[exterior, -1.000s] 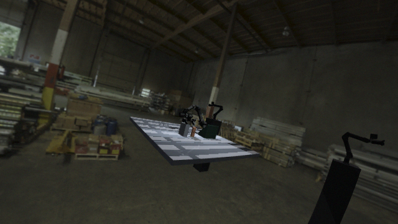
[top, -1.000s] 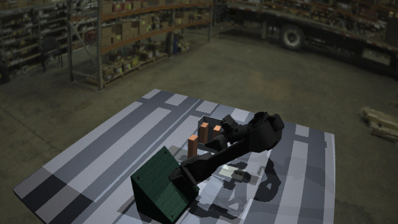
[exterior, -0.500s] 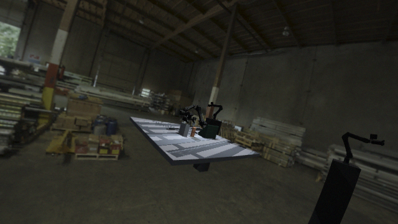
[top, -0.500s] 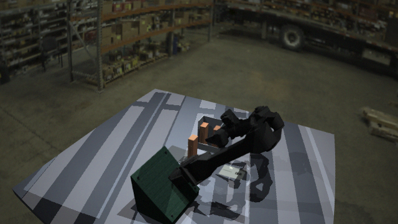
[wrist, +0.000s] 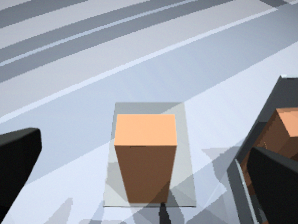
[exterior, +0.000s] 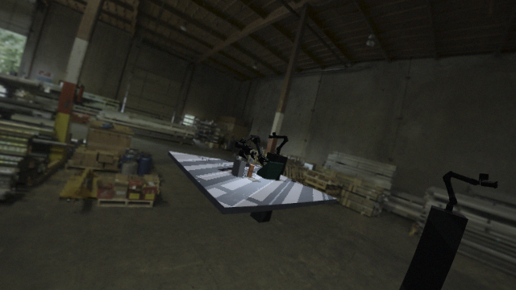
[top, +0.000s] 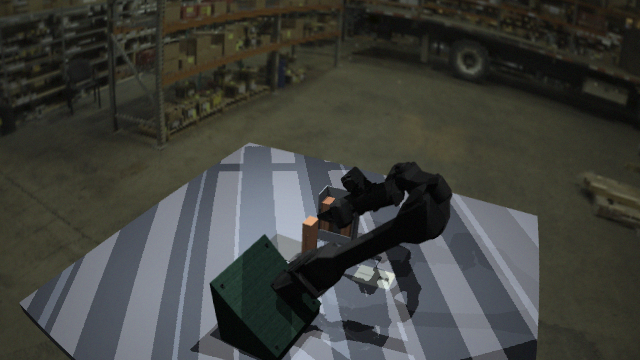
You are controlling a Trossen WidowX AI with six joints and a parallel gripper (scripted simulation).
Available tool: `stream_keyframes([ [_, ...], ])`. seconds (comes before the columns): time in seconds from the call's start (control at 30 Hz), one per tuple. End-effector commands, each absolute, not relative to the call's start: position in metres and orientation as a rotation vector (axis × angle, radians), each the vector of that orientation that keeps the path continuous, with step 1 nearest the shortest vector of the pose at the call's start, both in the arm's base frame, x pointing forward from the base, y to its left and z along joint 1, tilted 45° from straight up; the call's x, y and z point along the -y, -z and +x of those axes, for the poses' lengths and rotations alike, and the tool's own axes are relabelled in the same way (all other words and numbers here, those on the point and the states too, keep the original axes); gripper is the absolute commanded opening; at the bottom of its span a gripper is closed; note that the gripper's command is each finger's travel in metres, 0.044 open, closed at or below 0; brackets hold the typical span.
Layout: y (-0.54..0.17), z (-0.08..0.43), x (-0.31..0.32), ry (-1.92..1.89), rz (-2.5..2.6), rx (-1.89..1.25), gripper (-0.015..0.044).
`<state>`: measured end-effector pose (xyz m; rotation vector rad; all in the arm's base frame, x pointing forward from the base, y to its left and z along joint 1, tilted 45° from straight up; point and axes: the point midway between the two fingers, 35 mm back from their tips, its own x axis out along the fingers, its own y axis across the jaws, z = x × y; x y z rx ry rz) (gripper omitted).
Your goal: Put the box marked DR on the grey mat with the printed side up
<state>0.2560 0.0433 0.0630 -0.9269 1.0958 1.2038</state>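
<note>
From where I stood, the pincer (top: 326,216) (exterior: 243,152) (wrist: 147,148) was released, its two dark fingers spread wide, with nothing gripped between them. In the wrist view they reached in from the left and right edges of the frame, apart from the lone orange-brown box (top: 310,235) (exterior: 251,171) (wrist: 145,130) seen between them.

That box stood upright, on its narrow end, on the grey mat (top: 287,243) (wrist: 150,108). I could make out no reach code on it, so I couldn't tell whether it was the one marked DR; its top end and the side turned to the wrist camera looked plain.

The grey bin (top: 337,236) (exterior: 239,168) (wrist: 270,107) was just beside the mat, at the right edge of the wrist view. Two more boxes stood in it in the top view, one (top: 328,201) (wrist: 287,122) to the left, the other (top: 345,230) partly behind the black arm (top: 430,210). A dark green wedge (top: 250,290) (exterior: 271,171) sat on the striped desk (top: 135,260) (exterior: 242,193), low in the middle of the top view.
</note>
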Motion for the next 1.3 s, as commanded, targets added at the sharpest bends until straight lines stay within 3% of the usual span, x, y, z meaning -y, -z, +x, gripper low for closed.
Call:
stream_keyframes([
  [0.0,-0.055,0.256,-0.057,-1.203,-0.929,-1.099,0.0440],
  [0.73,-0.046,0.257,-0.089,-1.098,-1.078,-1.221,0.0440],
  [1.27,-0.035,0.253,-0.097,-0.936,-1.254,-1.557,0.0440],
])
